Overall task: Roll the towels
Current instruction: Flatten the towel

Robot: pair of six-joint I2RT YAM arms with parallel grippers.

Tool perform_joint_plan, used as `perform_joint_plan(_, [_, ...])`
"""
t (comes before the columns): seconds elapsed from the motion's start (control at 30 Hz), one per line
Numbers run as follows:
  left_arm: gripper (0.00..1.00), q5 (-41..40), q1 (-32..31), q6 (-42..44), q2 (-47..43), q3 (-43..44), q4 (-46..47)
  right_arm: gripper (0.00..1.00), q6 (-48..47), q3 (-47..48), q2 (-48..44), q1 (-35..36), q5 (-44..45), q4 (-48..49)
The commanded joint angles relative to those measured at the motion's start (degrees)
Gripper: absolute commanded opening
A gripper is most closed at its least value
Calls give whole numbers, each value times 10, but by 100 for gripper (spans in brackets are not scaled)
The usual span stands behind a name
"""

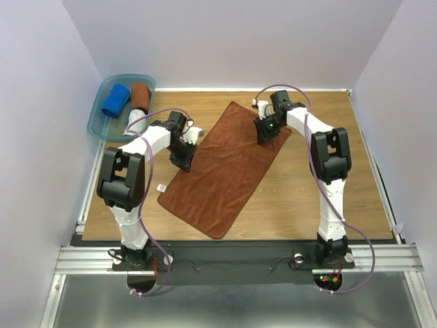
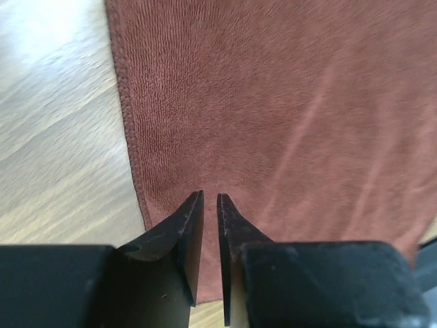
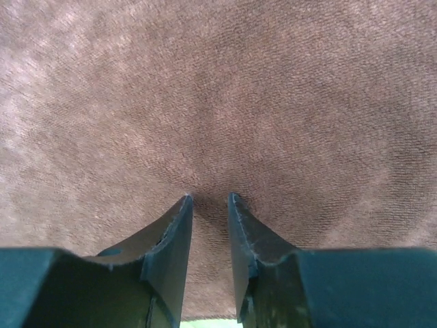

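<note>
Beyond left claw (image 1: 183, 161): tub (image 1: 96, 116), rolled towels (image 1: 140, 96).

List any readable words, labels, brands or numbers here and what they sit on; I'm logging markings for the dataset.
None can be read.
A small white tag lies beside the rust-brown towel: too small to read.
The blue tub, the left gripper and the right gripper show no markings.

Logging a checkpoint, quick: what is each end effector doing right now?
Left end effector: nearly closed, tips pressed on the rust-brown towel; a grip cannot be told.
Right end effector: narrowly open, tips on the same towel.
</note>
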Motion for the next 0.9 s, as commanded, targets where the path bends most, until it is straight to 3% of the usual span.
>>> perform_joint_plan(0.0, [25,-33,-17,14,36,5,-6,33,-16,-50,-8,-16,45,-8])
perform_joint_plan(0.2, [23,-60,-30,19,131,105,2,31,-15,-234,-102,-23,19,-11])
perform_joint_plan(0.37, [22,-78,-41,34,223,262,-4,31,-10,-385,-200,-23,-11,-34])
perform_joint_plan(0.47, [23,-72,-55,63,296,435,-39,32,-21,-422,-247,-22,-40,-74])
perform_joint_plan(0.57, [29,-53,-58,84,334,525,-70,34,-65,-436,-281,-17,-93,-145])
perform_joint_plan(0.63, [35,-42,-58,104,316,534,-79,39,-86,-415,-299,-17,-103,-178])
perform_joint_plan(0.7, [38,-41,-57,117,256,482,-63,43,-88,-395,-324,-17,-104,-188])
perform_joint_plan(0.73, [40,-41,-56,127,231,426,-54,49,-80,-371,-329,-18,-98,-187])
perform_joint_plan(0.87, [41,-50,-52,140,118,281,-14,50,-77,-317,-322,-23,-71,-177])
